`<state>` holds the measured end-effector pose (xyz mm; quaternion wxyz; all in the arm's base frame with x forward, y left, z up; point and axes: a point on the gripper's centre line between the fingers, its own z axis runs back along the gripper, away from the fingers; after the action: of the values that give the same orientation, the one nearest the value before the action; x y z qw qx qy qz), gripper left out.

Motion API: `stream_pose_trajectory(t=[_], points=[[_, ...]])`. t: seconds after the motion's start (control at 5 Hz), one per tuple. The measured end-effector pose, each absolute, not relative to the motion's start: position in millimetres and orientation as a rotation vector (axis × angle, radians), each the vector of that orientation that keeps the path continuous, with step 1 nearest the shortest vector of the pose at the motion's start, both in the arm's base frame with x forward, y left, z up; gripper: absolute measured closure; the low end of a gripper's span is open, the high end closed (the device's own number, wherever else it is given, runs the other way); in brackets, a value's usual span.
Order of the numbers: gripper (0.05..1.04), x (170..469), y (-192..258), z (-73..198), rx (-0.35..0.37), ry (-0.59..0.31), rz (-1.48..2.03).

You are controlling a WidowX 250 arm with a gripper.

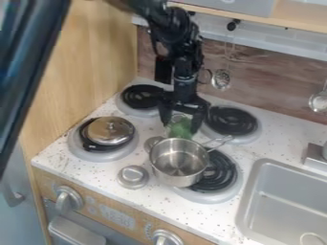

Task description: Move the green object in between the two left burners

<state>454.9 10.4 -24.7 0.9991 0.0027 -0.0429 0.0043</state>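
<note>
Green object (pixel 180 130) at gripper (pixel 181 127) | was likely at grasping step | couldn't tell opening or hold | next needed carrying left

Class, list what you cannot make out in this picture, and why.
In the camera view:
- Lower end of the green object: hidden by the metal pot.
- What that object is: too small to tell.
- Middle of the front left burner: under the lid.
- Right part of the sink: cut off by the right edge.
</note>
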Motion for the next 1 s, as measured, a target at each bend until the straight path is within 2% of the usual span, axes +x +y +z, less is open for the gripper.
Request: stream_pose_trajectory(t=[0.2, 0.4, 0.6, 1.0], points=[[0.085, 454.5, 10.1, -29.9, 0.008, -0.069, 0.009], [0.147, 453.7, 12.4, -30.3, 0.022, -0.058, 0.007], [0.266, 456.5, 12.4, -31.1, 0.023, -0.076, -0.01], [0.267, 451.7, 8.0, -31.6, 0.001, -0.101, -0.112]])
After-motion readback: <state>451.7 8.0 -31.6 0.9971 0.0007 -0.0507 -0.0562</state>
